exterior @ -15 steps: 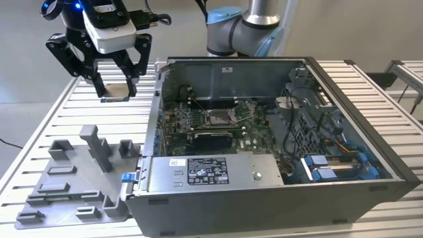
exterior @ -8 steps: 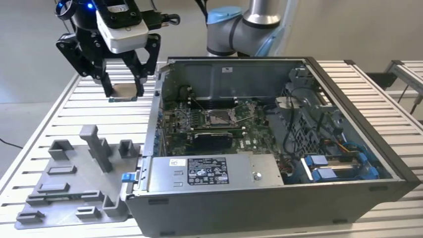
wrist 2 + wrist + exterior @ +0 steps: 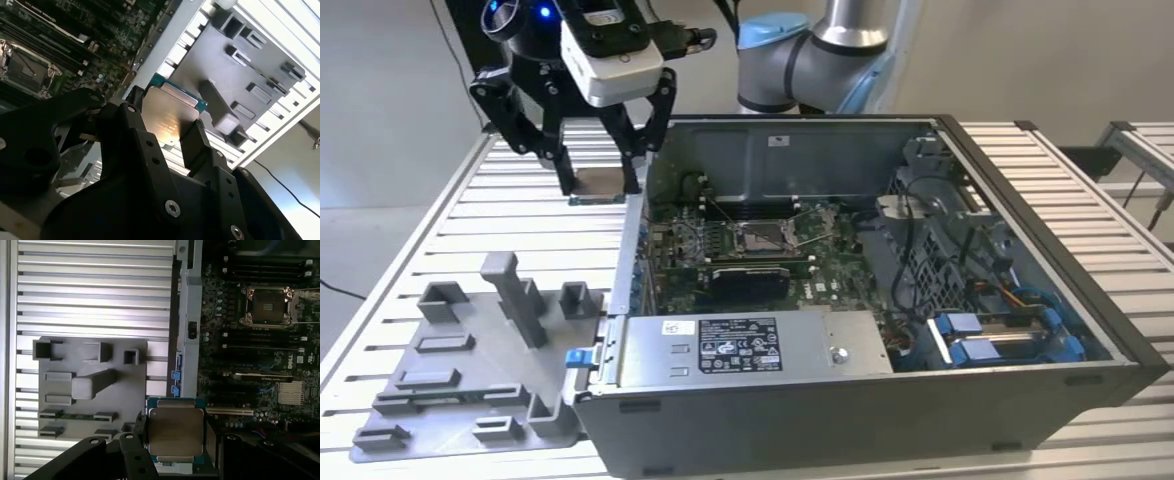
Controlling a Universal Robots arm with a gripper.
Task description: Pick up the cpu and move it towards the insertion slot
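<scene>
The arm (image 3: 821,45), grey with pale blue joint caps, reaches in from behind the computer case (image 3: 854,420) and carries its wrist high, with the white camera block (image 3: 616,60) on the wrist and the black gripper (image 3: 600,184) pointing straight down. The gripper is clamped on the cpu (image 3: 600,188): one black finger presses each of two opposite edges, and the chip hangs flat between them, lifted clear of the ribbed metal counter (image 3: 467,230).

In both wrist views the cpu (image 3: 170,117) (image 3: 176,434) sits squarely between the fingers (image 3: 140,427). Its silvery metal face is turned up towards the wrist, and a thin green edge shows around it.

Just beside the gripper, on the exterior view's right, stands the side wall of the open case. The gripper has not crossed that wall and hangs outside it, over the counter. Inside the case, well apart from the gripper, lies the insertion slot (image 3: 761,237) (image 3: 266,306), a square metal frame with a brownish middle set in the green board. Its frame also shows in the second wrist view (image 3: 22,67).

Below the gripper, off to the side away from the case, the grey plastic tray (image 3: 454,370) (image 3: 90,390) rests on the counter with its blocks standing up.

As for writing, the silver power supply box at the case's near wall carries a white label (image 3: 738,345) with dark print and small marks. A smaller white sticker (image 3: 781,140) sits on the case's back wall. Faint engraved lines show on the cpu's face in the second wrist view.
</scene>
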